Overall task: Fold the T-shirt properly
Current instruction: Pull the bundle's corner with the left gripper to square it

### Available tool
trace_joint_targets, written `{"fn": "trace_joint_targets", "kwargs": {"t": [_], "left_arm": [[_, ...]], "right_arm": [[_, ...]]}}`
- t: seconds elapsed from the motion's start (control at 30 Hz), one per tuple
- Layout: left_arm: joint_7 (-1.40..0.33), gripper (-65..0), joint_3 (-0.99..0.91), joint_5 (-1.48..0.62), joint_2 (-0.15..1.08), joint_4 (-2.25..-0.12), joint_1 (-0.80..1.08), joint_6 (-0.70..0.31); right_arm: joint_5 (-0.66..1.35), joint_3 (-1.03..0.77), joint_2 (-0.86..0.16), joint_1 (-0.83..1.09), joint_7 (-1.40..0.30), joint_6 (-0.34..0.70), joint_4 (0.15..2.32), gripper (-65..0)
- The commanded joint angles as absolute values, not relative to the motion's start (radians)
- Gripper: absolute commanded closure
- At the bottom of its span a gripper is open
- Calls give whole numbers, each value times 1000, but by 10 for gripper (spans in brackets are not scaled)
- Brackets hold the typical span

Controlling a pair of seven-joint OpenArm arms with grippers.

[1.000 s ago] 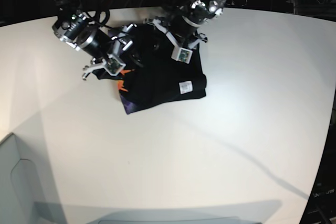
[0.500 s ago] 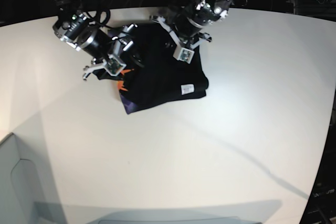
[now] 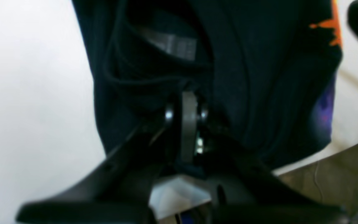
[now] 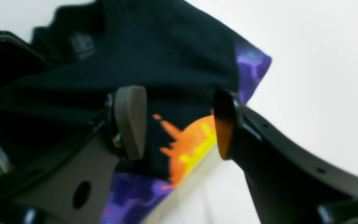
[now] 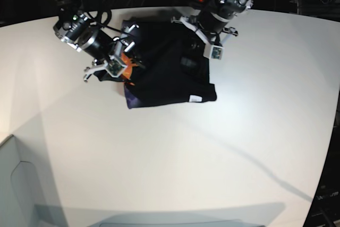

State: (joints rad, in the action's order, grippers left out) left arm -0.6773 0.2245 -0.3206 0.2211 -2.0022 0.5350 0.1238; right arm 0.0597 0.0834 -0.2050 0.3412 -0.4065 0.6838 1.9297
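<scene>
The T-shirt [image 5: 167, 73] lies bunched at the far side of the table [image 5: 223, 147], half folded. The left gripper [image 3: 187, 109] is clamped on a fold of its black cloth; the right gripper [image 4: 179, 124] gapes over the orange print, holding nothing. The fold seems under way: next, the pinched layer needs drawing flat across.

Black T-shirt [image 5: 167, 73], loosely folded, orange-purple print edge, on white table

White table [image 5: 223, 147]; dark surroundings

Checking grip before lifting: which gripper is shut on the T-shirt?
The left gripper, jaws pinched on the black T-shirt; the right gripper stands open.
</scene>
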Motion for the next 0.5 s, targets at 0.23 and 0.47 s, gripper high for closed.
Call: {"fn": "trace_joint_targets", "kwargs": {"t": [0.23, 0.47], "left_arm": [[-479, -1, 200, -326, 223, -2018, 651, 120], [-337, 0, 82, -328, 222, -2017, 707, 120]], "right_arm": [[77, 88, -206, 334, -380, 698, 1945, -348], [77, 90, -205, 334, -380, 698, 1943, -348]]}}
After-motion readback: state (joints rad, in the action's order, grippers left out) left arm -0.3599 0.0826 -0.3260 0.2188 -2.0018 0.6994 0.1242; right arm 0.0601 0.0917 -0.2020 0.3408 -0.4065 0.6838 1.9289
